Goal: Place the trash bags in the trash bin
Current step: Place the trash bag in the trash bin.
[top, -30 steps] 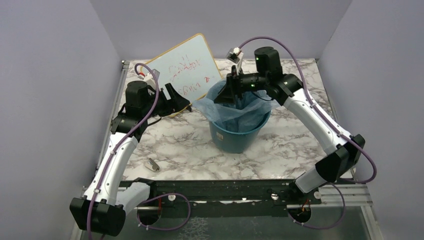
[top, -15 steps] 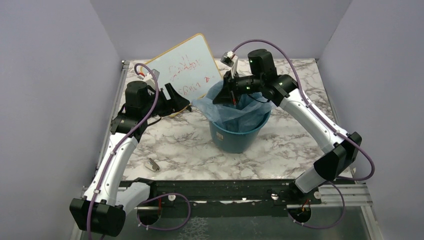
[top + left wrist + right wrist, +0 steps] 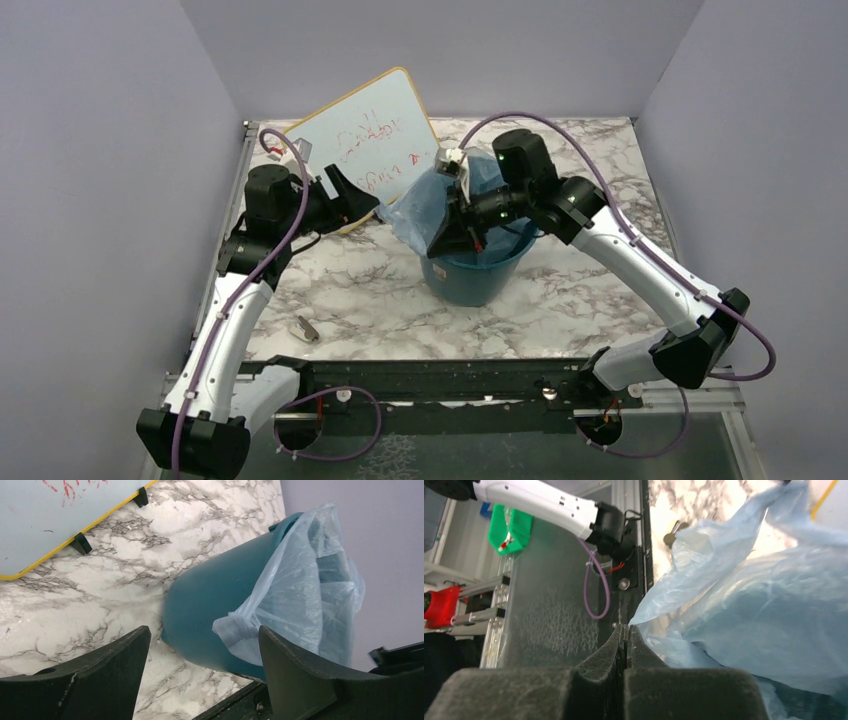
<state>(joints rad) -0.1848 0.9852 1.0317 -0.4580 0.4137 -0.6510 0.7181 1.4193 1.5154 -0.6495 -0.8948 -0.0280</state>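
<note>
Trash bag [image 3: 412, 212], a thin pale-blue film, sat bunched in the mouth of the teal trash bin [image 3: 470, 282]. Part of it stood up crinkled above the rim and a flap spilled over the rim's left side and down the outer wall, as the left wrist view showed of the bag [image 3: 300, 595] and the bin [image 3: 210, 605]. The bin stood upright about mid-table, somewhat toward the near edge of the marble table [image 3: 340, 290]. The right gripper [image 3: 438, 247] reached down over the near-left part of the rim. In its own camera the right gripper [image 3: 626, 630] had its fingers pressed together, and the film [image 3: 764, 615] drew to a point right at their tips, apparently pinched there. The left gripper [image 3: 345, 190] hung left of the bin and clear of it, spread wide and holding nothing; in its own view the left gripper [image 3: 204, 632] framed the bin's wall and the hanging flap. A whiteboard [image 3: 365, 140] with red scribbles leaned at the far-left corner, just behind that gripper. A small grey object [image 3: 307, 328] lay near the table's near-left edge, well apart from the bin.
</note>
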